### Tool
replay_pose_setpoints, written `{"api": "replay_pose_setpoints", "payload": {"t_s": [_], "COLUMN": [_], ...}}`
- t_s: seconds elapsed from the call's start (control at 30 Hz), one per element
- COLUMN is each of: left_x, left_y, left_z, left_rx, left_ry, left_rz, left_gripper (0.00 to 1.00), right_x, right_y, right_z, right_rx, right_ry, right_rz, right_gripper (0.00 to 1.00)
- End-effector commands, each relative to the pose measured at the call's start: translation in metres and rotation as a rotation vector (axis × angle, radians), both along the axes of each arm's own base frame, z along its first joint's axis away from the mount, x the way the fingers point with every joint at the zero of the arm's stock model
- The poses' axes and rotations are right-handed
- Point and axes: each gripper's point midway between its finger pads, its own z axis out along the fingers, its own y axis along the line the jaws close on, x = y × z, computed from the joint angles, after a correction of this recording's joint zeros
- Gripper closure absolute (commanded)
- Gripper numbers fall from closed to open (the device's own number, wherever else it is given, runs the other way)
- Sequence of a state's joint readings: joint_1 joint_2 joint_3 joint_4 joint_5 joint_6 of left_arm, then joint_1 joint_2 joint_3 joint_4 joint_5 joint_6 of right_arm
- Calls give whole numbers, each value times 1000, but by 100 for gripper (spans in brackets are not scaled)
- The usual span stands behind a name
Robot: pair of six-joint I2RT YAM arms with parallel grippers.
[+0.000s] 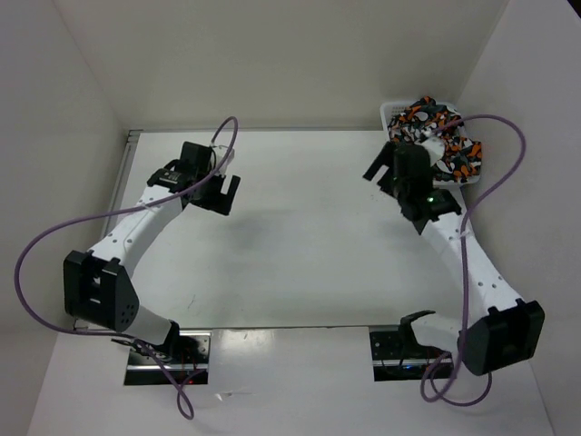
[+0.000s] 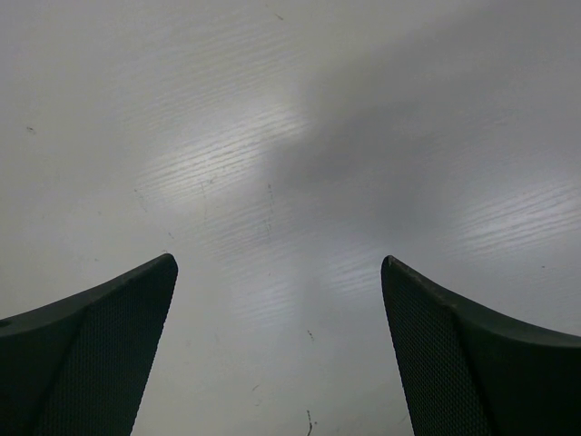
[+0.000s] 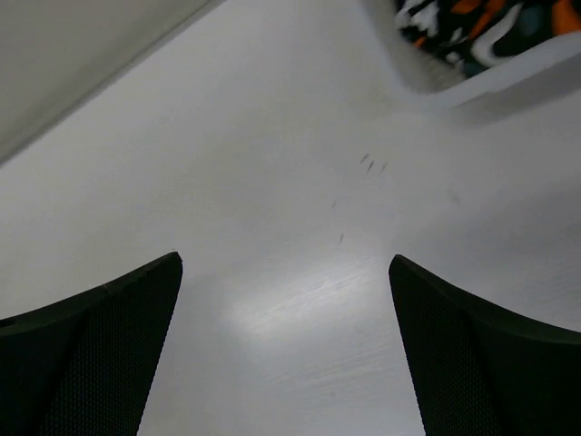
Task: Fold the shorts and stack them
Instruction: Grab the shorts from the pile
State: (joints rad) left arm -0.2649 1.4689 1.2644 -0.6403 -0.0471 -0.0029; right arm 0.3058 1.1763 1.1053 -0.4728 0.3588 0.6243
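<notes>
Two pincers: both spread wide, nothing pinched.
Left pincer (image 1: 227, 173): over the far-left part of the desk (image 1: 309, 236); only bare surface between the fingers in the left wrist view.
Right pincer (image 1: 386, 171): near the far-right corner, just beside the basket (image 1: 388, 111) on its near-left side, not touching.
Shorts (image 1: 434, 136): heaped in the white mesh basket at the far-right corner of the desk; crumpled, unfolded.
Long axis: not readable; bundled, no waistband or leg distinguishable.
Bearing: ahead and to the right of the right pincer, at the upper right edge of the right wrist view; well apart from the left pincer.
Nearer arm: right, clearly.
Task state: judged at the outset; nothing folded or stacked.
Next move: judged a reach over the basket rim by the right arm.
Risk: possible snag on the rim.
</notes>
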Motion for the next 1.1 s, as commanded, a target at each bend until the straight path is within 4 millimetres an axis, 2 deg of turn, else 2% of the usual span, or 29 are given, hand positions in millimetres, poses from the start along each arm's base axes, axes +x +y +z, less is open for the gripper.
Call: {"api": "replay_pose_setpoints", "payload": {"t_s": [0.0, 0.03, 0.1, 0.13, 0.17, 0.2, 0.23, 0.27, 0.3, 0.33, 0.37, 0.43, 0.53, 0.6, 0.63, 0.67, 0.8, 0.83, 0.9, 0.93, 0.97, 1.07], "left_x": [5, 4, 6, 5, 7, 6, 7, 7, 7, 7, 6, 6, 6, 6, 6, 6, 6, 6, 6, 7, 7, 7], "left_y": [-3, -7, -12, -12, -12, -12, -16, -16, -18, -18, -20, -22, -25, -25, -25, -25, -22, -22, -22, -22, -22, -22], "left_z": [-11, -11, -1, 2, 7, 11, 14, 14, 18, 18, 18, 18, 20, 20, 20, 20, 13, 13, 13, 9, 9, 9], "left_rx": [-6, -23, -53, -55, -60, -62, -81, -81, -89, -89, -96, -105, -122, -122, -122, -122, -105, -104, -104, -102, -102, -102], "left_ry": [43, 48, 10, -1, -20, -30, -35, -35, -36, -36, -34, -32, -37, -37, -37, -37, -22, -22, -22, -14, -13, -13], "left_rz": [-11, -24, -40, -40, -41, -41, -55, -55, -62, -62, -68, -75, -89, -89, -89, -89, -76, -76, -76, -76, -76, -76], "left_gripper": [0, 0, 0, 0, 0, 0, 0, 0, 0, 0, 0, 0, 0, 0, 0, 0, 0, 0, 0, 0, 0, 0], "right_x": [27, 30, 45, 46, 52, 60, 66, 69, 75, 76, 78, 84, 86, 94, 97, 101, 106, 109, 109, 111, 110, 115], "right_y": [-33, -44, -79, -92, -105, -125, -135, -142, -160, -169, -179, -202, -218, -221, -227, -229, -236, -238, -240, -240, -240, -225], "right_z": [18, 16, 15, 10, 18, 3, 7, 2, -11, -16, -15, -28, -36, -36, -31, -39, -46, -47, -52, -51, -55, -38], "right_rx": [62, 30, -20, -25, -31, -28, -32, -33, -50, -58, -65, -69, -92, -97, -114, -113, -127, -134, -134, -132, -134, -109], "right_ry": [1, 15, 35, 67, 54, 99, 90, 110, 141, 161, 173, 204, 221, 218, 207, 218, 229, 231, 237, 224, 235, 179], "right_rz": [-18, -56, -186, -235, -288, -340, -368, -384, -446, -470, -496, -557, -617, -625, -648, -661, -704, -711, -727, -728, -727, -688], "right_gripper": [1, 1, 9, 16, 32, 36, 36, 36, 29, 20, 15, 15, 15, 15, 18, 21, 33, 38, 58, 75, 83, 100]}}
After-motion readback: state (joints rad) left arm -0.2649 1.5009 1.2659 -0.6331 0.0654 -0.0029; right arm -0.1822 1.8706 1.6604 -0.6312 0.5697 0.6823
